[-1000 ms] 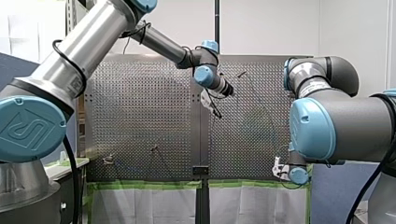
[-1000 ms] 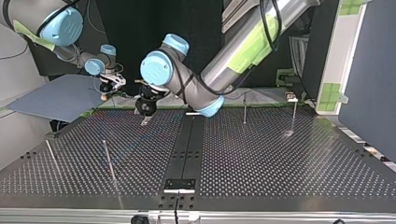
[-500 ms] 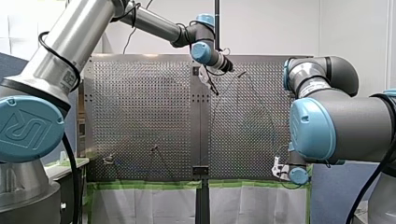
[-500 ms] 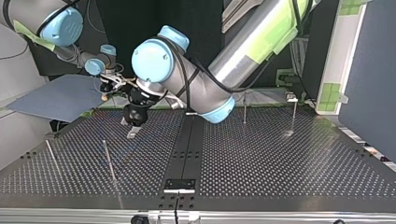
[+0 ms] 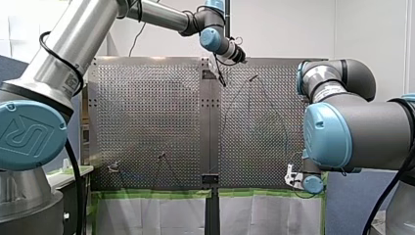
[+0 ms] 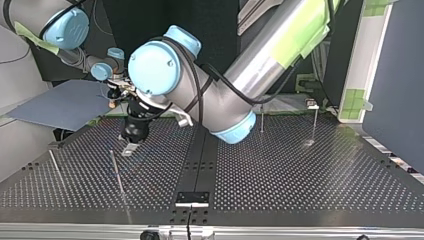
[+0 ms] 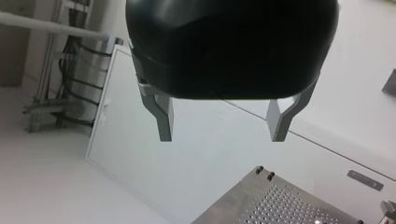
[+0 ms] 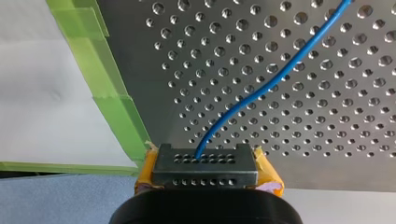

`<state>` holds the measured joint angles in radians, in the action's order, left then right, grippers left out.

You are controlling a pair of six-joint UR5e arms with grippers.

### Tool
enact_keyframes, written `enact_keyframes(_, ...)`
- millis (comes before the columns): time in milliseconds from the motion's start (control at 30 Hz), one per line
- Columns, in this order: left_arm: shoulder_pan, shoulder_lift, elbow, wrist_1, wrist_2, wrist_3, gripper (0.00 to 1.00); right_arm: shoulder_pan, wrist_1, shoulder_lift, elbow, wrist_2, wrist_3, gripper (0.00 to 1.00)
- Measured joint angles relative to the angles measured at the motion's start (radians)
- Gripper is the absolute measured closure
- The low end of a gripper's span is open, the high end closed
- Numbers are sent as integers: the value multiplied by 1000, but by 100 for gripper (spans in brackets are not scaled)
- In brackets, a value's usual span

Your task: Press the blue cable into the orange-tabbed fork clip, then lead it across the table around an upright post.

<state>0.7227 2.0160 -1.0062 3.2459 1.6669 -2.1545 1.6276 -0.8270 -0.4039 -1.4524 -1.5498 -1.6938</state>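
We see the blue cable (image 8: 261, 87), a thin strand curving across the perforated table (image 8: 154, 70) (near end clamped in the right gripper (image 8: 205, 161)); an upright post (image 6: 116, 171), slender and metallic, stands vertical.

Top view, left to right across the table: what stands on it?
Leaning post → second post → black centre strip → short post → taller post.

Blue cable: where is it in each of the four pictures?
Right wrist view: the blue cable runs ahead from between the yellow pads across the holed table.
Front view: a faint thin arc on the table's right half.
Top view: too faint to pick out.
Left wrist view: not in it.
Shared landmark: the holed table.
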Motion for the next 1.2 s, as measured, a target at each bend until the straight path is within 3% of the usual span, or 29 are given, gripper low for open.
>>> enact_keyframes(467, -9, 54, 13, 64, -38, 122, 2, 2, 1, 0, 0, 0, 1, 100)
enact_keyframes(967, -13, 61, 17, 7, -148, 260, 2, 2, 2, 0, 0, -1, 1, 100)
enact_keyframes(1200, -26, 62, 16, 8, -153, 318, 2, 2, 1, 0, 0, 0, 1, 100)
